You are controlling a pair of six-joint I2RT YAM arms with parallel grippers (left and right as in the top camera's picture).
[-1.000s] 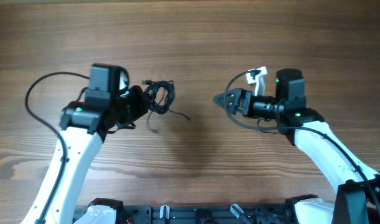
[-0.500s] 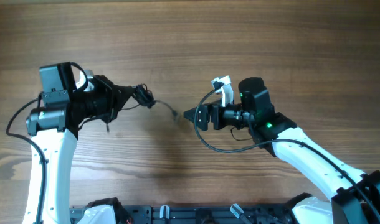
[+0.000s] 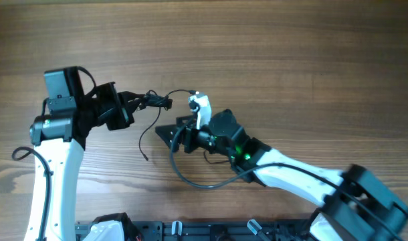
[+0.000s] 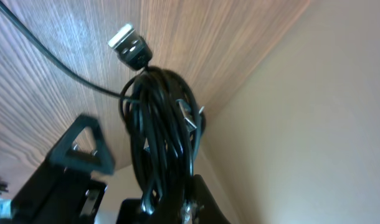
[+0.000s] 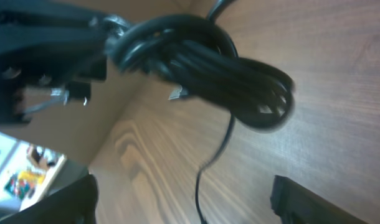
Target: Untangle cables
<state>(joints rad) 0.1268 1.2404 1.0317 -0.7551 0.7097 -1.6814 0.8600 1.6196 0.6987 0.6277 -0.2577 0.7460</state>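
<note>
Your left claw (image 3: 142, 101) is clamped shut on the cables (image 3: 158, 102), a knotted bundle held out over the table (image 3: 291, 53), left of centre. A loose strand (image 3: 142, 137) trails down. Your right claw (image 3: 165, 132) is just beside the bundle, fingers spread wide, gripping nothing.

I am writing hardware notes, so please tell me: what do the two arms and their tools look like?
The left arm and the right arm have white links and black joint housings. Each has a small green light and a thick black cable looping beside it. The left tool and right tool are black with tapering fingers. A white part sits near the right tool.
</note>
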